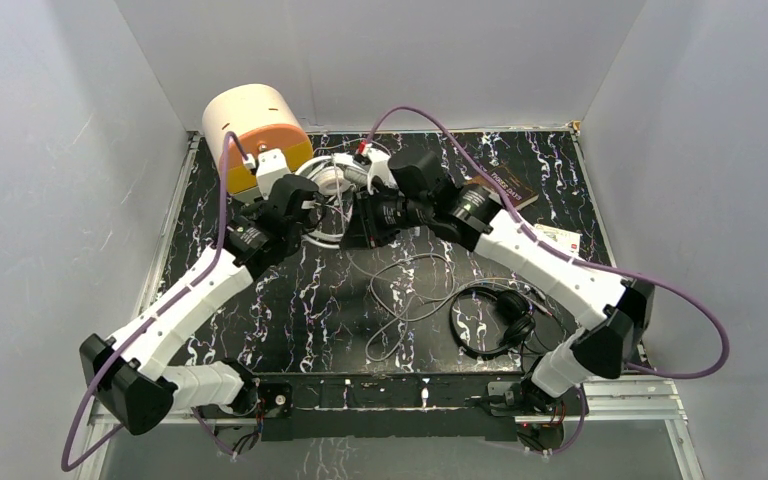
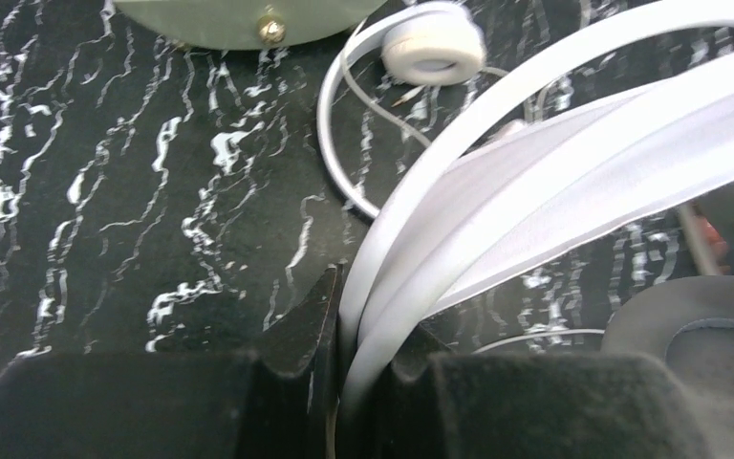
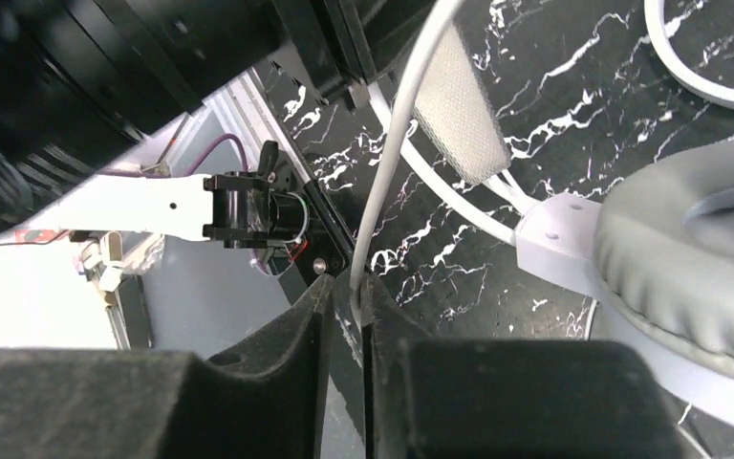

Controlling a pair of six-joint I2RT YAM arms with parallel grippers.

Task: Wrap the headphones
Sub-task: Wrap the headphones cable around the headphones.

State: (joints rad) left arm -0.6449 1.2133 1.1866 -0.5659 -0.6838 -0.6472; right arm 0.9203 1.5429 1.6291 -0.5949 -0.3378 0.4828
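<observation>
White headband [image 2: 497,191] between left jaws

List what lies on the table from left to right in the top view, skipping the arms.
Cream and orange cylinder → slim white headphones → loose grey cable → black headphones → white card.

A black marbled table [image 1: 290,310] carries a black headset [image 1: 495,318], loose cable [image 1: 405,295], white headphones [image 1: 332,180], a drum [image 1: 255,135], a booklet [image 1: 505,190] and a card [image 1: 560,238].

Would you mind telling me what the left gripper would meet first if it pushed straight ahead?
Probably the slimmer white on-ear headphones, lying ahead past the big pair's headband it grips; depth is uncertain.
</observation>
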